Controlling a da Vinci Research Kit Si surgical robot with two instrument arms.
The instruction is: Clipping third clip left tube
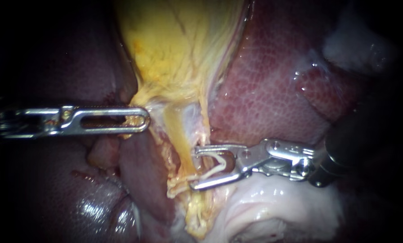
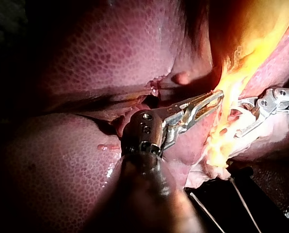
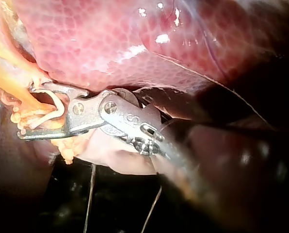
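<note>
In the endoscope view my left instrument (image 1: pixel 143 120) comes in level from the left, its slotted jaws shut on the yellow lower edge of the gallbladder (image 1: pixel 174 45). A yellow tube (image 1: pixel 176 135) runs down from there. My right instrument (image 1: pixel 196 168) reaches in from the right, its jaws wide apart and carrying a white clip (image 1: pixel 217 167) between them. The jaw tips straddle the tube's lower part. The right wrist view shows the same jaws (image 3: pixel 25 111) and clip (image 3: pixel 55 111) against yellow strands. The left wrist view shows my left instrument (image 2: pixel 215 99) gripping yellow tissue.
Red mottled liver (image 1: pixel 264 90) lies right of the gallbladder, and a darker lobe (image 1: pixel 75 202) sits below the left instrument. Pale white tissue (image 1: pixel 264 207) lies under the right instrument. Thin threads (image 3: pixel 91 194) hang in the dark below the tissue.
</note>
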